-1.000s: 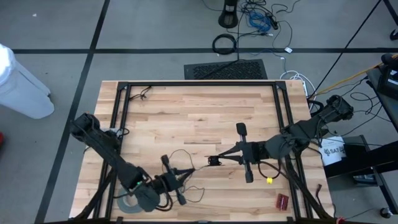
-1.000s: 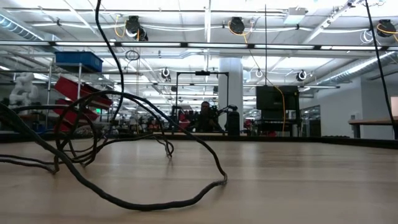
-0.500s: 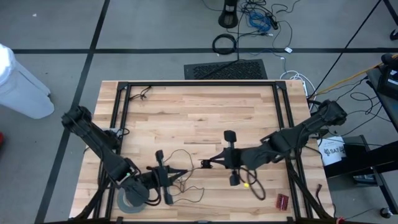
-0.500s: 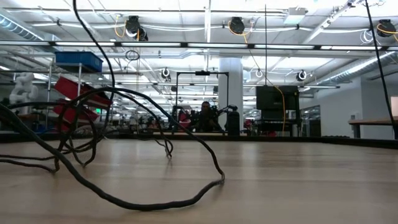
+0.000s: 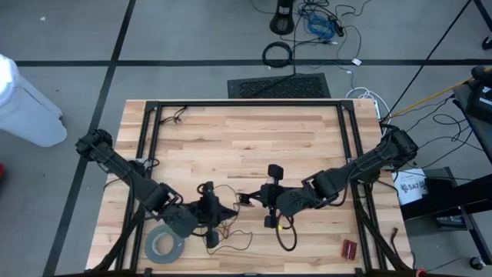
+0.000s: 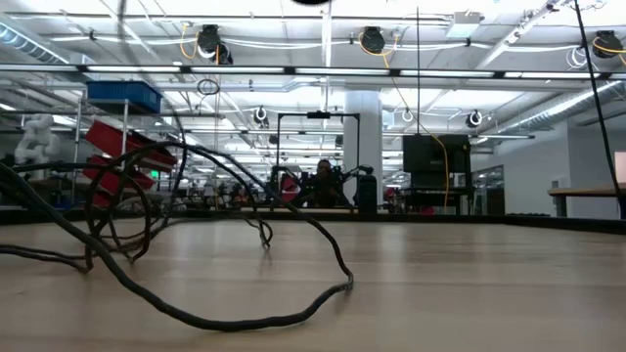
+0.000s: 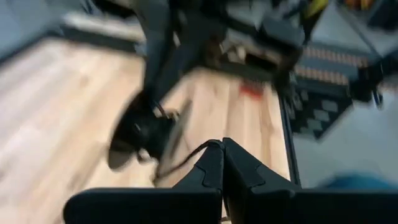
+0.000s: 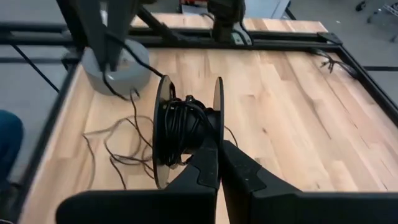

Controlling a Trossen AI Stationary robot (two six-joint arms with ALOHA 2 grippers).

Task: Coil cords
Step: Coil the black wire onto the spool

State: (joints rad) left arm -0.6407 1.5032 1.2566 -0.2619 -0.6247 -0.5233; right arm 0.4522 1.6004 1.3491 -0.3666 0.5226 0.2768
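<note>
The cord is a thin dark wire. Part of it is wound on a small black two-disc spool (image 8: 186, 127), and the rest lies in loose loops on the wood (image 8: 112, 158) (image 6: 245, 321). My right gripper (image 5: 250, 198) is shut on the spool at the table's middle, toward the near edge. My left gripper (image 5: 232, 209) sits just left of the spool, its fingers (image 7: 222, 158) shut on a strand of the wire. The two grippers almost meet, with the spool (image 5: 243, 198) between them above the table. My left gripper pinches the thin wire (image 7: 200, 149) at its fingertips, coming nearly level from the table's left. The strand runs off the tips toward the spool (image 7: 140, 130); the view is blurred. My right gripper is shut on the spool's underside beside one disc (image 8: 217, 127), slanting down from the table's right. The fingers hide the exact spot. The spool is lifted clear, its discs on edge.
A wide grey tape roll (image 5: 164, 246) lies near the front left corner, close to my left arm. Black frame rails (image 5: 150, 154) run along both sides and the far edge. A small red object (image 5: 350, 248) lies front right. Bare wood spans the far half.
My right gripper has carried the spool down and toward the table's left, closing on my left gripper. My left gripper has rolled about its own line with its fingertips almost in place, uncovering the tape roll. The strand rising from the loose loops has shifted leftward in the low view.
</note>
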